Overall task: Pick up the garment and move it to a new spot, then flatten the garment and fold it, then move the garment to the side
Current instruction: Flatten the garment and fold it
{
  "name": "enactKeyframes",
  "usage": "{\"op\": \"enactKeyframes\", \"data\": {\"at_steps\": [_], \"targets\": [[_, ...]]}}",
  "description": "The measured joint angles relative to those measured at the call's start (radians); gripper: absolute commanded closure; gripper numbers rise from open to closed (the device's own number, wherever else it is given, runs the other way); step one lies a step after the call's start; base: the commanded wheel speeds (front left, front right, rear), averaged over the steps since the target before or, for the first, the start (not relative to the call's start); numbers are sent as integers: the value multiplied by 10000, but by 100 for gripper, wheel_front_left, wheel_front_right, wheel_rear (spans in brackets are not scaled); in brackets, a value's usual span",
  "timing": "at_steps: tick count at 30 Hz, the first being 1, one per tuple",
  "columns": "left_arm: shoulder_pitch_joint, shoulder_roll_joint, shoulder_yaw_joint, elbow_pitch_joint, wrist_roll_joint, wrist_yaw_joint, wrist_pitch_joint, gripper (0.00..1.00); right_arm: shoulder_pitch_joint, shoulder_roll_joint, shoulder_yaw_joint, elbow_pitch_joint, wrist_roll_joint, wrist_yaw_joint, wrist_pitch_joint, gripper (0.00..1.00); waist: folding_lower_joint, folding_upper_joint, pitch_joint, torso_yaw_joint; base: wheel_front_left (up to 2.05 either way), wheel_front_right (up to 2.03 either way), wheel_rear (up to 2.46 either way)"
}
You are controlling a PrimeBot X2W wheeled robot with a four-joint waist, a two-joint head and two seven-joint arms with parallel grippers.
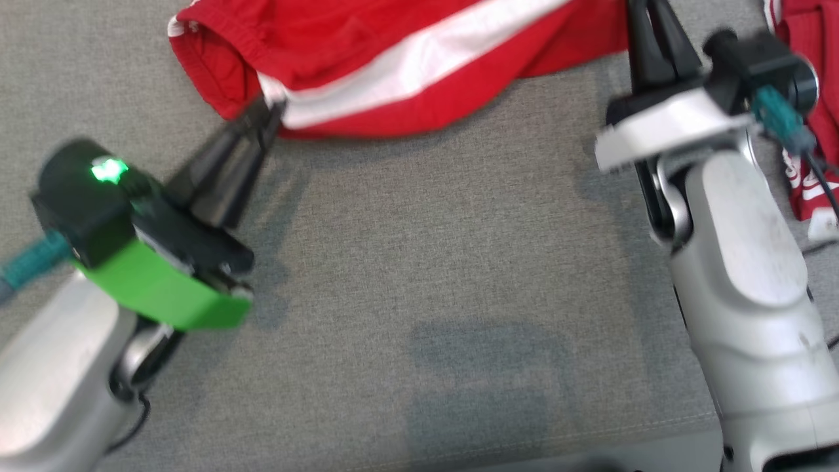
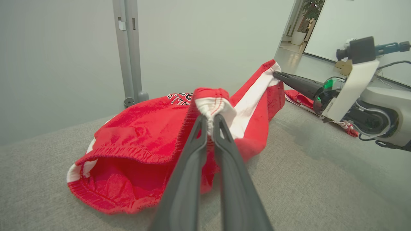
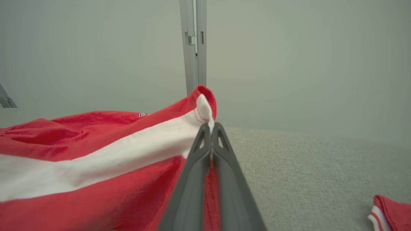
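Observation:
The garment (image 1: 406,72) is a pair of red shorts with a white side stripe, stretched across the far part of the grey table (image 1: 419,275). My left gripper (image 1: 270,111) is shut on its left hem, where the white stripe ends. In the left wrist view the left gripper (image 2: 210,123) pinches bunched white and red cloth of the garment (image 2: 135,141). My right gripper (image 3: 211,128) is shut on the other end of the garment (image 3: 96,150), holding that corner a little above the table. Its fingers (image 1: 649,46) run up past the head view's top edge.
A second red and white garment (image 1: 809,118) lies at the table's far right, behind my right wrist; it shows too as the second garment (image 3: 390,211). A grey post (image 3: 193,45) stands behind the table against a pale wall. The table's front edge (image 1: 590,446) is near.

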Motion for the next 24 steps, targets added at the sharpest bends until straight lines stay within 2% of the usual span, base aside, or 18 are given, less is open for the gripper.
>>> {"op": "enactKeyframes", "data": {"at_steps": [5, 14, 19, 24], "targets": [[1956, -290, 174, -915, 1007, 0, -2, 100, 2457, -525, -157, -1804, 550, 0, 0, 100, 0, 0, -664, -1, 0, 0, 0], [4121, -769, 370, -1342, 1881, 0, 0, 100, 5600, -788, -773, -4069, 1411, 0, -2, 100, 0, 0, -2015, 190, 0, 0, 0], [4966, -945, 382, -1561, 2042, 0, -2, 100, 6943, -867, -892, -4834, 1651, 0, -2, 100, -1, 0, -2703, 276, 0, 0, 0], [5201, -1210, 253, -1189, 1569, 0, -2, 100, 7464, -878, -1101, -4763, 1670, 0, -2, 100, -1, 0, -3187, 382, 0, 0, 0]]}}
